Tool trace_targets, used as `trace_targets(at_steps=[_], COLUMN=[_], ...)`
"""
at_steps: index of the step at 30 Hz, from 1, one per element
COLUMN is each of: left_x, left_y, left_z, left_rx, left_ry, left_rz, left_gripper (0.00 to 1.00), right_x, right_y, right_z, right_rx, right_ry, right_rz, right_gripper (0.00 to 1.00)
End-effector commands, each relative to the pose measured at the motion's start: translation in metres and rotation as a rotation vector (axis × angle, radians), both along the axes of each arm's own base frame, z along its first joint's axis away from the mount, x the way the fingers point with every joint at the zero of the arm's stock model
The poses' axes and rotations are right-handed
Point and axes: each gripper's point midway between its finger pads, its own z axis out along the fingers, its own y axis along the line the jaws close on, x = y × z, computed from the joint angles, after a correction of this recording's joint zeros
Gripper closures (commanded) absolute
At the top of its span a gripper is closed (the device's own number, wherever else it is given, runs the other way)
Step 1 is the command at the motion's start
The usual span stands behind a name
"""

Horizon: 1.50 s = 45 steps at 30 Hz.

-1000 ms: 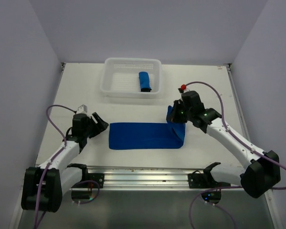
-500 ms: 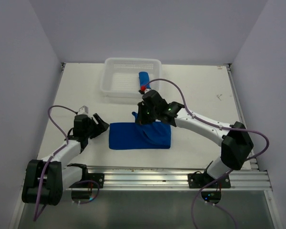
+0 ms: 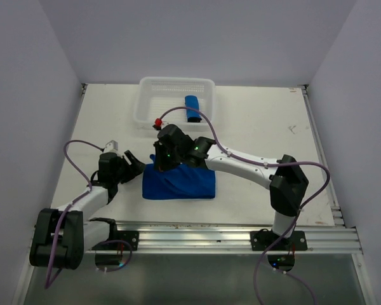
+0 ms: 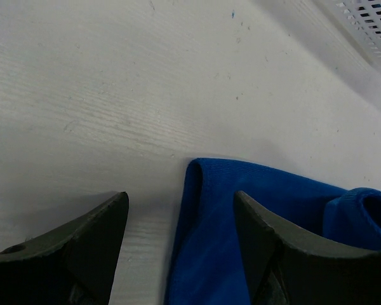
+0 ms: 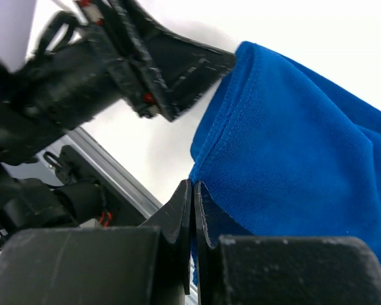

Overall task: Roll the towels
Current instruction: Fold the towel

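The blue towel lies folded on the table and looks soft and floppy, so its edge is best to hold, where the right gripper pinches it, the left gripper is spread wide beside it, and a rolled towel sits in the far basket

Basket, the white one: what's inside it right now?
One rolled towel lies inside the basket, toward its right side. Nothing else shows on its floor. The right arm's cable arcs over the near part and covers a thin strip of it.
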Motion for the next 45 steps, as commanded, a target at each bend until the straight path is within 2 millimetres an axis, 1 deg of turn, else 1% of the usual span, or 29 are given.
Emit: trace_targets(at_steps=[1,2,3,6,10,13,16,18,21,22,24,25,26,27,28,29,30,31,33,34,36,37,39,40,41,42,43,44,45], left_x=[0.003,0.003,0.002,0.001,0.000,0.001,0.001,-0.001,-0.001,0.000,0.001,0.003,0.003,0.005,0.007,0.007,0.009,0.010,0.012,0.012,0.012,0.012,0.011,0.011,0.011,0.010,0.008,0.008,0.006], left_y=[0.002,0.002,0.002,0.002,0.002,0.001,0.000,0.001,0.003,0.003,0.004,0.004,0.007,0.008,0.010,0.012,0.012,0.013,0.013,0.013,0.013,0.012,0.008,0.007,0.002,0.000,-0.004,-0.007,-0.008], left_z=[0.000,0.000,-0.001,0.000,0.003,0.005,0.007,0.005,0.008,0.012,0.018,0.026,0.027,0.033,0.040,0.042,0.048,0.052,0.057,0.057,0.058,0.058,0.060,0.061,0.064,0.065,0.067,0.069,0.069], left_rx=[-0.008,-0.009,-0.008,-0.009,-0.021,-0.026,-0.035,-0.043,-0.057,-0.063,-0.072,-0.073,-0.068,-0.067,-0.065,-0.060,-0.062,-0.062,-0.066,-0.067,-0.069,-0.071,-0.082,-0.087,-0.098,-0.102,-0.112,-0.119,-0.123], left_ry=[0.003,0.001,0.006,0.005,-0.008,-0.011,-0.013,0.001,-0.005,-0.017,-0.031,-0.054,-0.051,-0.065,-0.083,-0.081,-0.094,-0.102,-0.109,-0.108,-0.104,-0.104,-0.107,-0.111,-0.121,-0.125,-0.133,-0.143,-0.149], left_rz=[0.015,0.015,0.015,0.019,0.028,0.028,0.027,0.045,0.080,0.086,0.096,0.100,0.111,0.120,0.129,0.139,0.141,0.147,0.146,0.145,0.141,0.136,0.116,0.106,0.077,0.062,0.037,0.024,0.013], left_gripper=[0.29,0.29,0.29,0.29,0.29,0.29,0.29,0.30,0.30,0.30,0.30,0.30,0.29,0.29,0.29,0.29,0.29,0.29,0.29,0.29,0.29,0.29,0.29,0.29,0.30,0.30,0.30,0.30,0.30], right_x=[0.005,0.007,0.008,0.008,0.008,0.008,0.009,0.008,0.008,0.006,0.002,0.000,-0.002,-0.008,-0.010,-0.011,-0.009,-0.008,-0.003,-0.001,0.003,0.000,0.004,0.002,0.004,0.008,0.005,0.007,0.007], right_y=[0.014,0.017,0.018,0.023,0.027,0.032,0.037,0.041,0.045,0.050,0.056,0.060,0.064,0.068,0.069,0.067,0.062,0.054,0.044,0.033,0.020,0.008,-0.008,-0.022,-0.036,-0.048,-0.067,-0.083,-0.104], right_z=[0.020,0.021,0.014,0.006,-0.015,-0.024,-0.026,-0.030,-0.034,-0.033,-0.041,-0.040,-0.040,-0.044,-0.042,-0.041,-0.026,-0.024,-0.012,0.001,0.012,0.020,0.029,0.018,0.033,0.031,0.016,0.023,0.006], right_rx=[0.035,0.041,0.033,0.034,0.019,0.018,0.029,0.031,0.036,0.051,0.055,0.063,0.071,0.074,0.081,0.076,0.089,0.087,0.109,0.125,0.113,0.100,0.086,0.047,0.058,0.045,0.000,0.007,-0.034], right_ry=[-0.039,-0.043,-0.036,-0.022,0.004,0.018,0.026,0.032,0.041,0.041,0.065,0.069,0.074,0.094,0.101,0.102,0.080,0.063,0.034,0.023,-0.007,-0.017,-0.053,-0.049,-0.086,-0.093,-0.081,-0.097,-0.080], right_rz=[-0.008,-0.010,-0.012,-0.010,-0.010,-0.010,-0.008,-0.005,-0.011,-0.005,0.003,0.016,0.026,0.049,0.059,0.056,0.043,0.027,-0.003,-0.018,-0.036,-0.043,-0.079,-0.099,-0.136,-0.168,-0.196,-0.242,-0.283], right_gripper=[1.00,1.00,1.00,1.00,1.00,1.00,1.00,1.00,1.00,1.00,1.00,1.00,0.96,0.81,0.77,0.74,0.69,0.67,0.63,0.62,0.60,0.60,0.61,0.61,0.62,0.63,0.64,0.65,0.68])
